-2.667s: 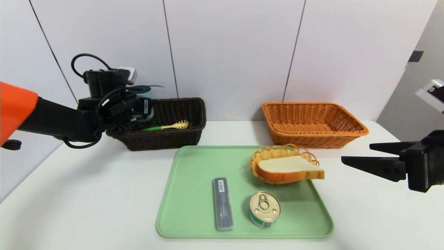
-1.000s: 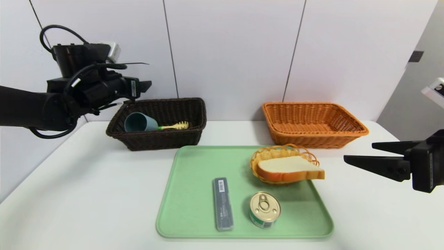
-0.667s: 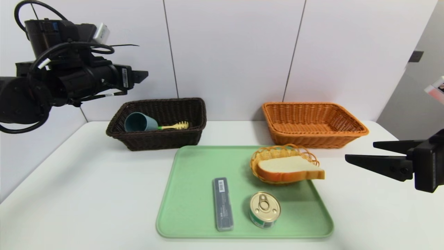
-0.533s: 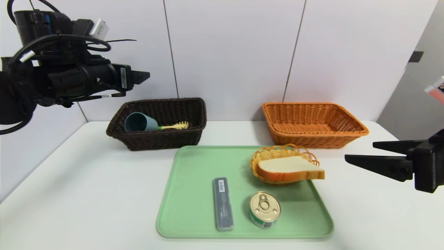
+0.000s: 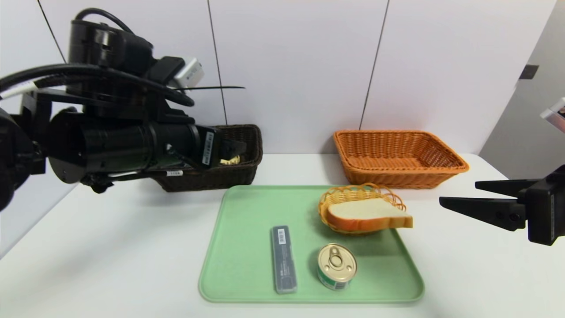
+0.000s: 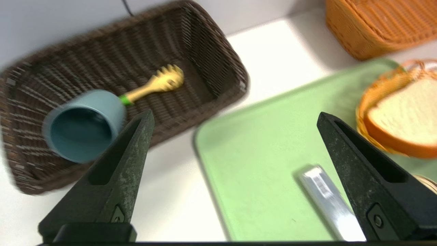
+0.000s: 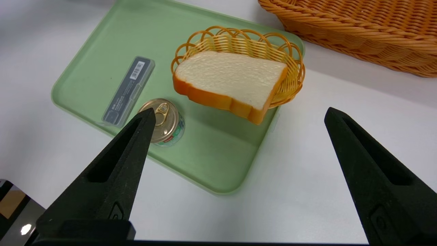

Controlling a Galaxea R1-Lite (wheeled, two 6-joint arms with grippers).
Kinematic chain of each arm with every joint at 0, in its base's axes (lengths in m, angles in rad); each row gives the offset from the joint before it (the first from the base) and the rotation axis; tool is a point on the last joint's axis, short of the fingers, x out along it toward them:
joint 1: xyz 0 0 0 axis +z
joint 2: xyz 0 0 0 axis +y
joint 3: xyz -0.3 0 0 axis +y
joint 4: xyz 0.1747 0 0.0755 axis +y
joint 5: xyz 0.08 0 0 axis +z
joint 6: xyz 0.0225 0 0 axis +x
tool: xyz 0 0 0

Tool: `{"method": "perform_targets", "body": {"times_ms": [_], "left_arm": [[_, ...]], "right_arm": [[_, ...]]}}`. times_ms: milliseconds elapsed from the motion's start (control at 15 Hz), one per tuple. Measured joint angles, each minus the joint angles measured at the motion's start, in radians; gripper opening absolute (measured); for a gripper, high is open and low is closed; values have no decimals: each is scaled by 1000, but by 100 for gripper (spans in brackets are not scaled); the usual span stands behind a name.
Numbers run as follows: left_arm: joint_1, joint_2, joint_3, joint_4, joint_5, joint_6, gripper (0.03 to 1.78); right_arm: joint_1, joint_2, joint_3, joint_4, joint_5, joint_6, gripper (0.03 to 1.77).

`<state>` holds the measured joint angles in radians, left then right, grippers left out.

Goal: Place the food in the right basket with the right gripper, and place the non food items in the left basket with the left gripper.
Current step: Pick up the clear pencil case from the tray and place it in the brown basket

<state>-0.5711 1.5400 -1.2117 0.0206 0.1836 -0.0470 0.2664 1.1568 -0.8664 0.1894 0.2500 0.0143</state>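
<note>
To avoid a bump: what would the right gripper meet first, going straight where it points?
Probably the bread or its small basket; the right gripper points toward that side of the tray, though its height is unclear.

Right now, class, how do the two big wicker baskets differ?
The left basket is dark brown, while the right basket is orange. The left basket holds a blue cup and a yellow-and-green fork; the right basket shows nothing inside. Both are woven, open-topped and stand behind the green tray.
</note>
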Motion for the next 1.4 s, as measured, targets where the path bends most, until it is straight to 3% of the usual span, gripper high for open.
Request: {"method": "perform_targets", "body": {"times_ms": [267, 467, 667, 1067, 1400], "left_arm": [[-171, 68, 22, 76, 124, -146, 169], [-238, 123, 25, 82, 141, -224, 169], [-251, 183, 22, 82, 154, -244, 169], [-258, 283, -16, 106, 247, -249, 169], [-275, 311, -102, 238, 247, -248, 169]], "right_arm": [[-5, 0, 7, 0, 0, -1, 171], [-9, 3, 11, -1, 0, -1, 171], [-10, 3, 17, -1, -1, -1, 171], [-10, 3, 27, -24, -3, 22, 171], [-10, 2, 29, -24, -4, 31, 171]]}}
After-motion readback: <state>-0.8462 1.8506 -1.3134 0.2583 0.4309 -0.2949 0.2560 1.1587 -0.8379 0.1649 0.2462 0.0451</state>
